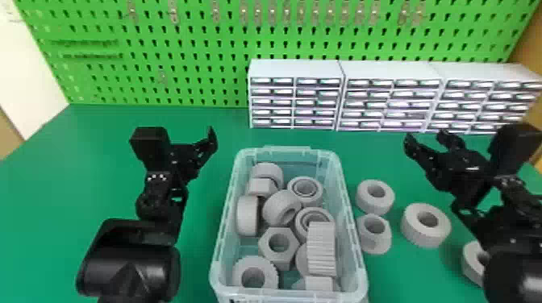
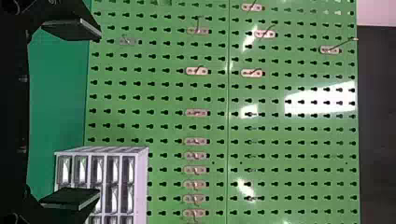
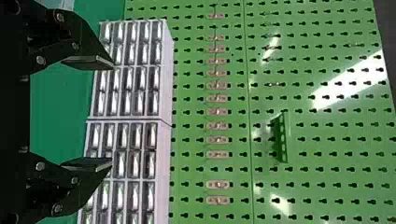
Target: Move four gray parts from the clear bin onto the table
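I am holding my left black two-fingered gripper (image 1: pixel 186 158) over the green tabletop (image 1: pixel 193 121), to the left of the clear plastic bin (image 1: pixel 221 241), its fingers standing wide apart and gripping nothing. To the bin's right, I am holding my right black two-fingered gripper (image 1: pixel 426 139) with its fingers spread, also empty. Four gray parts are lying on the table right of the bin: a thick round ring (image 1: pixel 373 207), a nut-like piece with a round flange (image 1: pixel 375 243) just beside the bin wall, a wider ridged ring (image 1: pixel 421 238) and a holed piece (image 1: pixel 472 268) that my right arm is partly covering. More gray parts are crowding the bin, among them a hexagonal nut (image 1: pixel 278 258) and a ribbed piece (image 1: pixel 321 250) standing on edge. White drawer cabinets (image 1: pixel 298 68) are lining the back before a bright green pegboard (image 1: pixel 201 80).
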